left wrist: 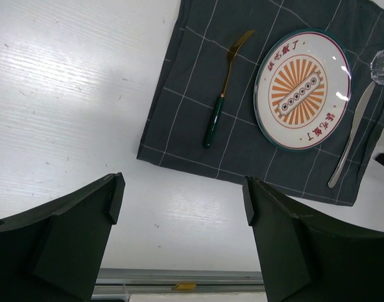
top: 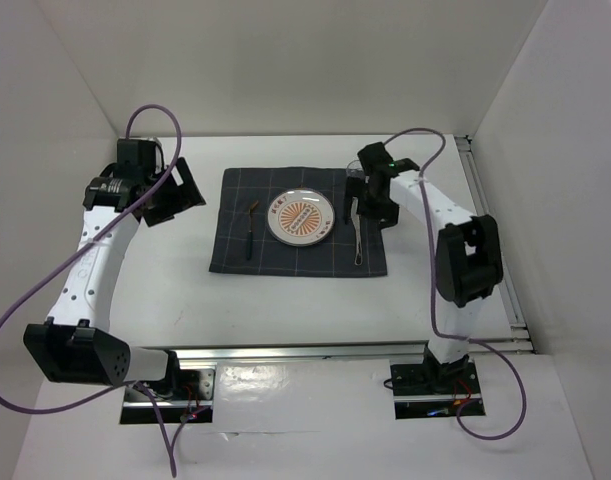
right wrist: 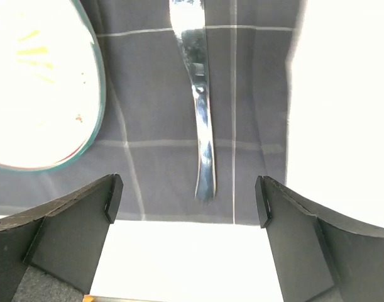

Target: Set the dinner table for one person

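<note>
Dinner table (top: 285, 310): one plate (top: 300, 218), fork (top: 250, 228), knife (top: 358, 240), glass (left wrist: 383, 63); left fingers (left wrist: 53, 245), right fingers (right wrist: 53, 239) spread empty

White dinner table (top: 285, 310), dark grey checked mat (top: 285, 260), orange-sunburst plate (top: 300, 217) rimmed green, gold fork (left wrist: 220, 107) with green handle, silver utensil (right wrist: 201, 113).

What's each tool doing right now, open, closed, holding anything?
Left tool: open, holding nothing.
Right tool: open, holding nothing.
</note>
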### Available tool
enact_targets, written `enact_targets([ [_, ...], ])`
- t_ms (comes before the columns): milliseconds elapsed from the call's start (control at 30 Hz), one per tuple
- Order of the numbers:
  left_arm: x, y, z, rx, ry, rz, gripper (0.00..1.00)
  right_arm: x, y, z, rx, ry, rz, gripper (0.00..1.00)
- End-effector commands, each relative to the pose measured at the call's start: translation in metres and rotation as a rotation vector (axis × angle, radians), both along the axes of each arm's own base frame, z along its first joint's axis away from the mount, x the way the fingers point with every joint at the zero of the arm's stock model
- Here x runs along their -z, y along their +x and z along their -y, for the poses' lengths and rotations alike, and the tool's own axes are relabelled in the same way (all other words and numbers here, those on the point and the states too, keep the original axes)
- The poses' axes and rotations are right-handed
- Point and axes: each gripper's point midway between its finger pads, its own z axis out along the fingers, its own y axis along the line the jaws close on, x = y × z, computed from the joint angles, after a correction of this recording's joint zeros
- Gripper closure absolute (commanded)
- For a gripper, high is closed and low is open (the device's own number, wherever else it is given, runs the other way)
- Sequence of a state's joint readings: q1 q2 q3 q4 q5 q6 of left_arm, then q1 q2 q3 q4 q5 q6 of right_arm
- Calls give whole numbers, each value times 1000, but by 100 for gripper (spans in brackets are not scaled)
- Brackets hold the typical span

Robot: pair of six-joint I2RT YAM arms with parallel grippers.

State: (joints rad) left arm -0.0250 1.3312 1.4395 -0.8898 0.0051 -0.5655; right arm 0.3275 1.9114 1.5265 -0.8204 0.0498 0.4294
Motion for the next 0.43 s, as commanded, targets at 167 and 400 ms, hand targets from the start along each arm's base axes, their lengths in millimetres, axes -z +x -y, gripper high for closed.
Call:
enact_targets([
  [167,-34,22,6,55,3,95,5,-111,-26,113,379,-80,201,0],
  [400,-40,26,6,63,11,109,5,-126,-56,139,447,-77,264,0],
])
